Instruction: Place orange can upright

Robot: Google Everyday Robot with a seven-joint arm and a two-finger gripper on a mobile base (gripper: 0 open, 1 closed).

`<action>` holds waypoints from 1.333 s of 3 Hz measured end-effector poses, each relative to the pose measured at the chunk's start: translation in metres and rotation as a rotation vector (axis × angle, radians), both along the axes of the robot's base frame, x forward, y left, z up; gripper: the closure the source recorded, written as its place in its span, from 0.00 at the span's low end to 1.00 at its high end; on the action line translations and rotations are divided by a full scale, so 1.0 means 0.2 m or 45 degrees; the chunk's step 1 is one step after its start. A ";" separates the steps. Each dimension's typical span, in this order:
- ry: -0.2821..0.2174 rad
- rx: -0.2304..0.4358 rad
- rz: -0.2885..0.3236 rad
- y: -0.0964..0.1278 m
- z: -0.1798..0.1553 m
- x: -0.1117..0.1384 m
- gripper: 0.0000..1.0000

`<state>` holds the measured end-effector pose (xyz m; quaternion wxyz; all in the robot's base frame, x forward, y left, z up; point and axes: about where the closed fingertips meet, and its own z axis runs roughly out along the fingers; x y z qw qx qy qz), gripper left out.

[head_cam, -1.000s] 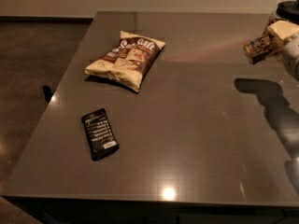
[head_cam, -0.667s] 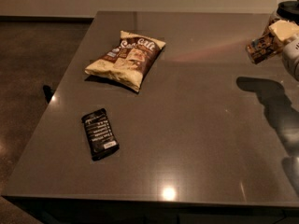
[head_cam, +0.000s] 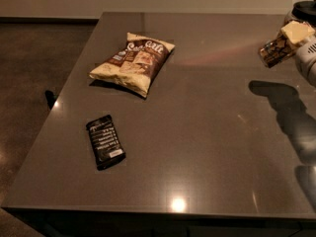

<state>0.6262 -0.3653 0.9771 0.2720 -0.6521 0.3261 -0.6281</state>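
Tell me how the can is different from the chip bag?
The can hangs tilted in the air, held by the gripper at the right edge; the chip bag lies flat on the table. The can looks small and slim; the chip bag is bigger and puffy. Both show brown print.

Gripper (head_cam: 290, 39) aloft at right edge, jaws around orange can (head_cam: 272, 51)

We log: orange can (head_cam: 273, 51) orange-brown, dark print, at the cream gripper (head_cam: 290, 38) by the right edge of the grey-brown table (head_cam: 207, 147); chip bag (head_cam: 132, 62) pale yellow, brown panel; flat packet (head_cam: 105, 141) black, white lettering.
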 end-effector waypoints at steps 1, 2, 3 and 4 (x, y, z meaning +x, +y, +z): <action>-0.033 -0.011 0.104 0.16 0.02 0.00 1.00; -0.074 0.027 0.181 0.25 0.02 -0.03 1.00; -0.115 0.009 0.249 0.26 -0.01 -0.08 1.00; -0.158 -0.097 0.326 0.25 -0.03 -0.14 1.00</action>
